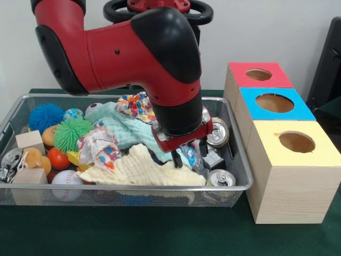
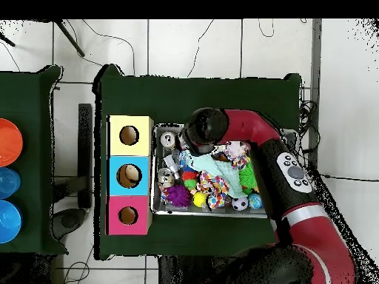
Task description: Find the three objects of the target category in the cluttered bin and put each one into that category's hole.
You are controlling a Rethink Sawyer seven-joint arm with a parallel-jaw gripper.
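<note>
Front view, nearest first: green table (image 1: pixel 160 234), then wire mesh bin (image 1: pixel 128 194) with three wooden boxes in a row at its right side. Nearest box yellow-topped (image 1: pixel 295 170), then blue-topped (image 1: pixel 274 104), then red-topped (image 1: pixel 258 74), each with a round hole in its lid.

Along the bin's front wall: wooden cube (image 1: pixel 29 178), baseball (image 1: pixel 66 181), pale yellow cloth (image 1: pixel 141 170), and a drink can (image 1: pixel 221 178) standing in the front right corner. Further in: orange ball (image 1: pixel 58 158), patterned cloth (image 1: pixel 98 144), green spiky ball (image 1: pixel 72 133), mint cloth (image 1: pixel 125 128). A second can (image 1: pixel 217 133) against the right wall, further back. At the rear: blue spiky ball (image 1: pixel 45 116) and a colourful patterned cloth (image 1: pixel 136 105).

Gripper (image 1: pixel 189 152) down inside the bin's right half, dark fingers (image 1: pixel 177 158) moderately spread, tips just above the yellow cloth and near the front can, nothing gripped.

Overhead view: arm (image 2: pixel 252 137) curving over the bin, gripper hidden beneath it; cans beside the wall next to the boxes.
</note>
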